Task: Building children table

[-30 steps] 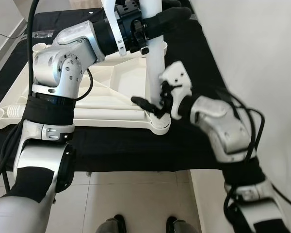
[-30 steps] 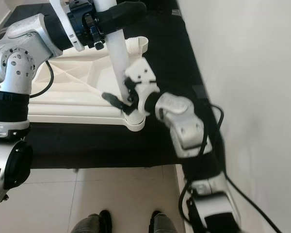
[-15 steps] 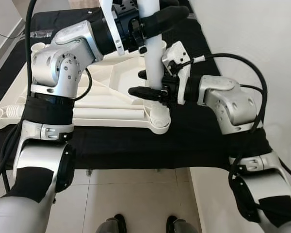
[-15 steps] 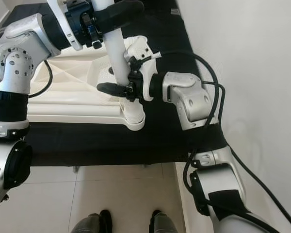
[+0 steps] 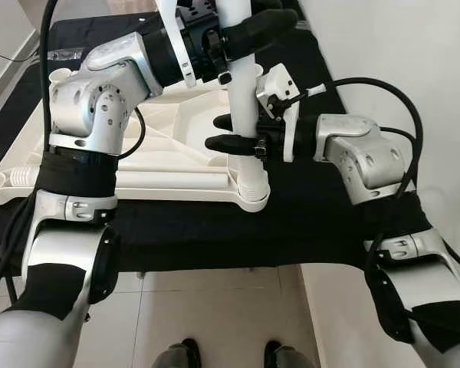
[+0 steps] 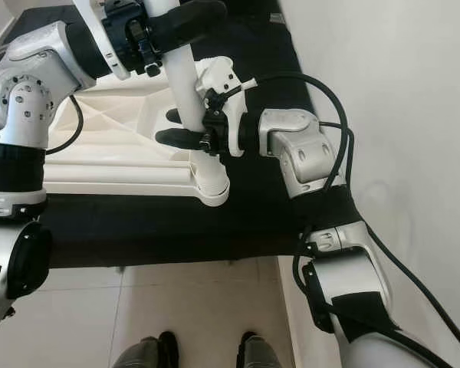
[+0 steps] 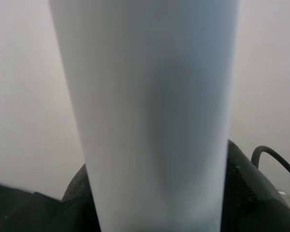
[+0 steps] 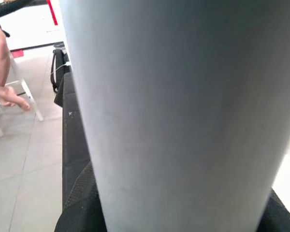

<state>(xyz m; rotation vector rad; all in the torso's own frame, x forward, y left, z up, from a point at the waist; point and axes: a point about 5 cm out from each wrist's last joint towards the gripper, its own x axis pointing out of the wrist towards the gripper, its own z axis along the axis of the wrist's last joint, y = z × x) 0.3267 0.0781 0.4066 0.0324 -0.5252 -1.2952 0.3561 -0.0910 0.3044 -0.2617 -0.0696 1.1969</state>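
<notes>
Pinching the upright white leg, both grippers' fingers hold it over the tabletop on black cloth.

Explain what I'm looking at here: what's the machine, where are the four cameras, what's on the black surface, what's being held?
It is a humanoid robot with two silver arms. Two pictures come from its head, looking down; two come from the wrists, looking along the fingers. On the black mat lies an upturned white plastic tabletop. A white table leg stands in its corner socket. The left gripper clasps the leg high up, and the right gripper clasps it lower down. Each wrist picture shows that leg close up.
</notes>
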